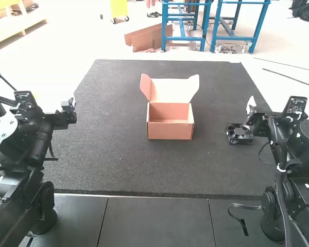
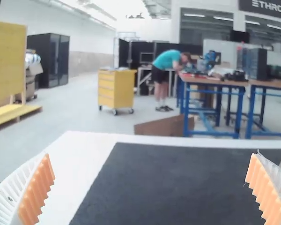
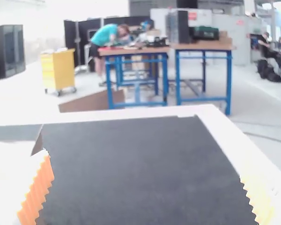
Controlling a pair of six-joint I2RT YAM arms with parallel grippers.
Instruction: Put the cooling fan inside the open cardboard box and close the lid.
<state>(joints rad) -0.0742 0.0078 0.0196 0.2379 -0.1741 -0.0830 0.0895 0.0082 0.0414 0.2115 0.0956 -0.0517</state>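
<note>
An open cardboard box (image 1: 170,127) stands in the middle of the black mat (image 1: 118,149), its lid (image 1: 170,88) upright at the back with side flaps spread. The black cooling fan (image 1: 239,134) lies flat on the mat to the right of the box. My right gripper (image 1: 252,113) hovers high above the table, open and holding nothing; its orange-padded fingers (image 3: 35,192) stand wide apart over the mat (image 3: 140,173). My left gripper (image 1: 67,110) is at the mat's left edge, well away from the box, open, with ribbed fingers (image 2: 33,190) far apart.
The mat (image 2: 178,183) lies on a white table. A flat piece of brown cardboard (image 1: 144,38) and blue bench frames (image 1: 211,23) stand on the floor beyond the table's far edge. Free mat surrounds the box on all sides.
</note>
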